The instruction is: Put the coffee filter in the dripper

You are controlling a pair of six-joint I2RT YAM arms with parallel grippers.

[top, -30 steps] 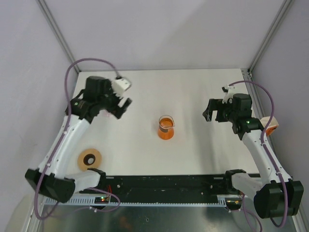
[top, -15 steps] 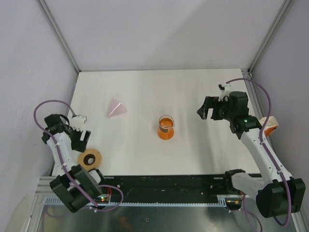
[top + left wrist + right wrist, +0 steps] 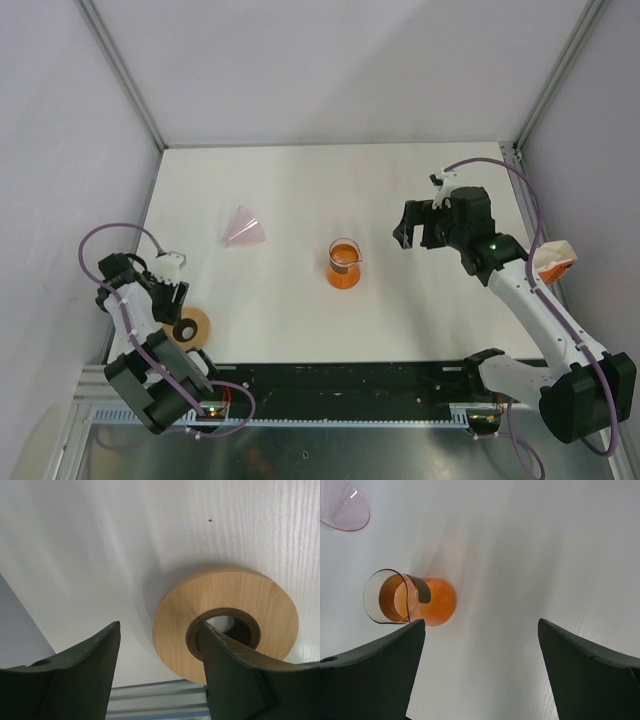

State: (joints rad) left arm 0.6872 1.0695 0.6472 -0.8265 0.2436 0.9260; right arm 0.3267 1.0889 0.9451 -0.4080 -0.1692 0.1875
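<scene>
The coffee filter (image 3: 245,227), a pale-pink see-through cone, lies on the white table left of centre; it also shows at the top left of the right wrist view (image 3: 342,511). The translucent orange dripper (image 3: 343,265) stands upright mid-table, empty, and shows in the right wrist view (image 3: 410,600). My right gripper (image 3: 408,238) is open and empty, right of the dripper and apart from it (image 3: 481,622). My left gripper (image 3: 175,308) is open and empty at the near left, far from the filter (image 3: 160,626).
A wooden ring (image 3: 188,328) lies at the near left under my left gripper (image 3: 225,625). A white-and-orange packet (image 3: 553,260) sits at the table's right edge. The metal rail (image 3: 340,400) runs along the near edge.
My left arm has pulled back from the filter's spot to the near left, above the wooden ring, leaving the filter on the table. My right gripper has moved left towards the dripper.
</scene>
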